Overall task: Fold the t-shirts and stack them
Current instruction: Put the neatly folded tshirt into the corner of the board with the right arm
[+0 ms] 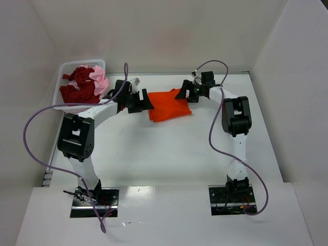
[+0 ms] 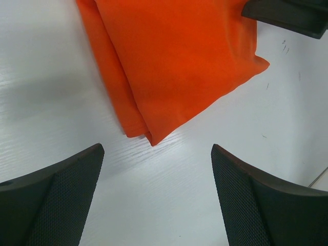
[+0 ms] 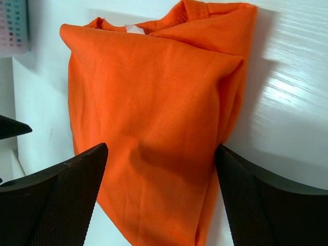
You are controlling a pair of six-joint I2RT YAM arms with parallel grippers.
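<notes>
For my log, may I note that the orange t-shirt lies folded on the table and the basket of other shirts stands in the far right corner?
Not quite: the top external view shows the basket in the far left corner. The orange t-shirt does lie folded on the table.

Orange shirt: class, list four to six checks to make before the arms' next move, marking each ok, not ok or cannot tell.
1. Orange shirt folded, lying on the table: ok.
2. Left gripper open, empty, beside the shirt: ok.
3. Right gripper open over the shirt: ok.
4. Right gripper touching the cloth: cannot tell.
5. Red shirt and pink shirt folded: not ok, both crumpled in the basket.
</notes>
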